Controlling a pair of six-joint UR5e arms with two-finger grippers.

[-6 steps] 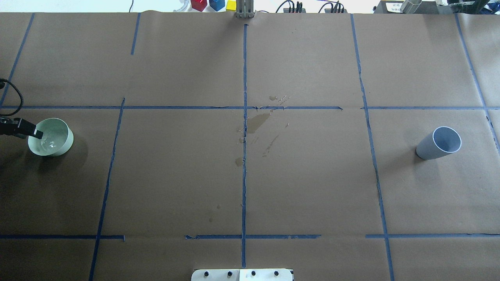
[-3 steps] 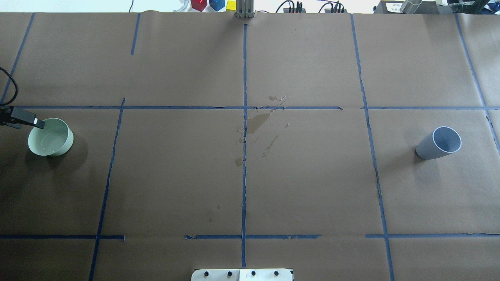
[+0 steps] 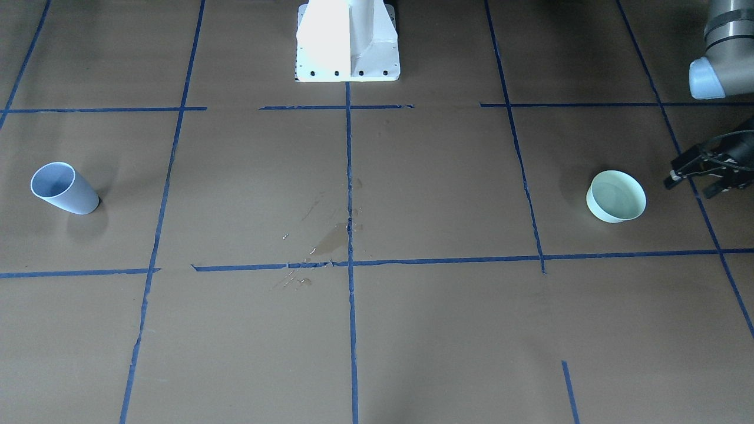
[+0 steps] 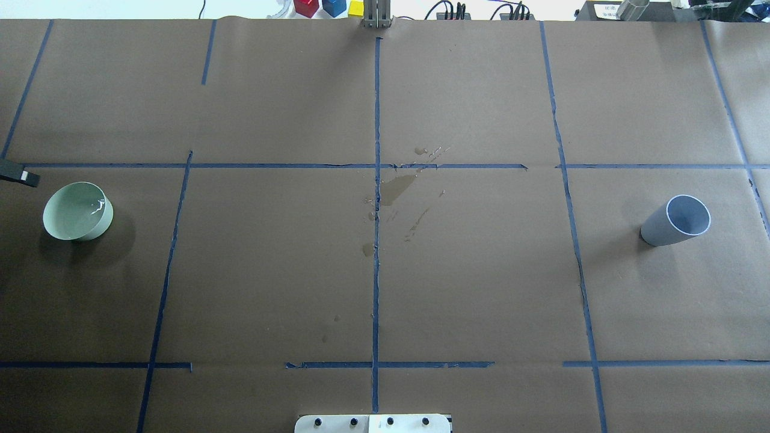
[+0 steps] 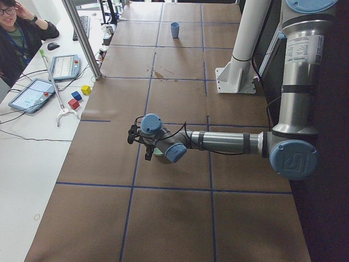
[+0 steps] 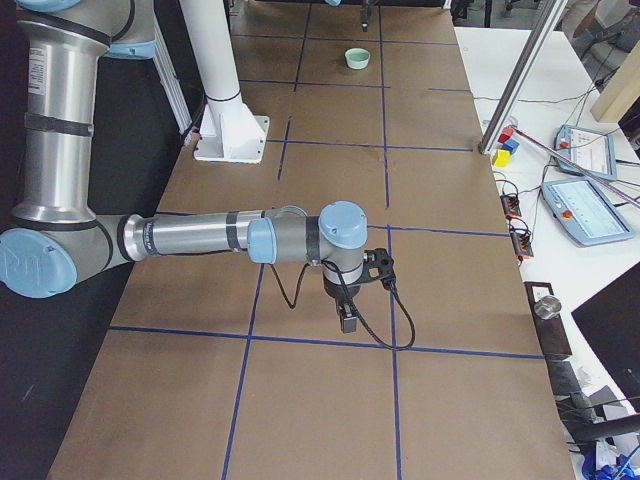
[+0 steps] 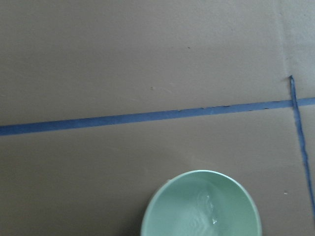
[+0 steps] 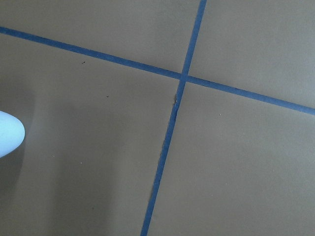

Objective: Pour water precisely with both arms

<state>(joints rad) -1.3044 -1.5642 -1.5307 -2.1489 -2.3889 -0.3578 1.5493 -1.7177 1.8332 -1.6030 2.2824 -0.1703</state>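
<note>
The water [image 7: 203, 214] lay in the mint-green bowl [image 4: 104, 223] near the counter's left edge. The left gripper [image 3: 694, 182] hung just beside it, fingers spread and empty. The right gripper [image 6: 347, 314] had its fingers spread open. Pouring looked done; the next move called for clearing off without nudging the bowl.

Pale green bowl [image 4: 106, 220], grey-blue cup [image 4: 662, 231], brown paper [image 4: 271, 270] gridded with blue tape [image 4: 376, 300]; water [image 4: 78, 214] seemingly colourless.

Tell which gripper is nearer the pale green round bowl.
Left. The left gripper is just beside the pale green round bowl; the right gripper is far down the table.
</note>
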